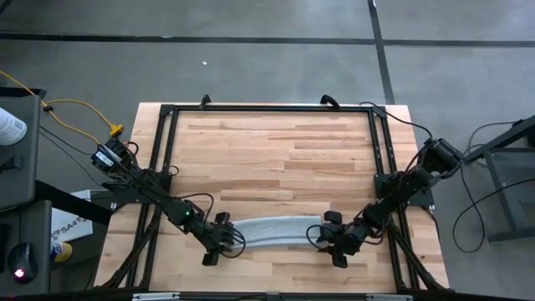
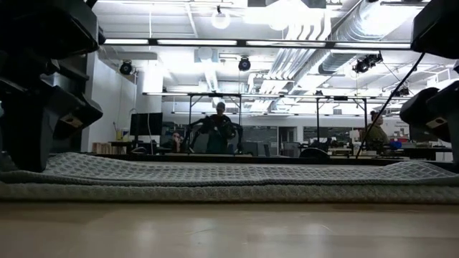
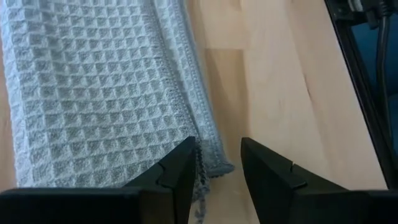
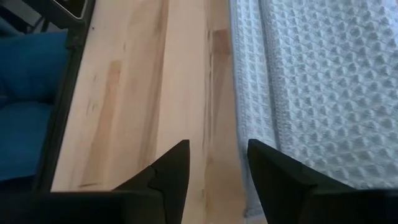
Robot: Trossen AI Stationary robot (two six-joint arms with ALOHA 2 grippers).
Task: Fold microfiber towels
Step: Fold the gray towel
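Two dark fingers of the left end effector (image 3: 216,171) stand parted and released, straddling the near corner of the microfiber towel (image 3: 99,93), whose waffle weave fills most of that wrist picture. One finger sits on the cloth's hem, the other on bare wood just beside it; nothing is gripped.

At the other end, the right end effector (image 4: 219,171) is also spread and empty, one finger at the towel's edge, the other over bare bench.

Seen from above, the towel (image 1: 276,230) lies as a long narrow band near the front edge of the wooden bench (image 1: 276,150), stretched between the left end effector (image 1: 224,242) and the right end effector (image 1: 328,238). Both arms reach inward from the bench's outer sides. From table height, the cloth (image 2: 229,179) shows stacked layers, so it looks already doubled over lengthwise.

My reading: one fold seems done, and the arms are placed for the next. That would call for pinching the towel at both ends and moving it with both arms together.
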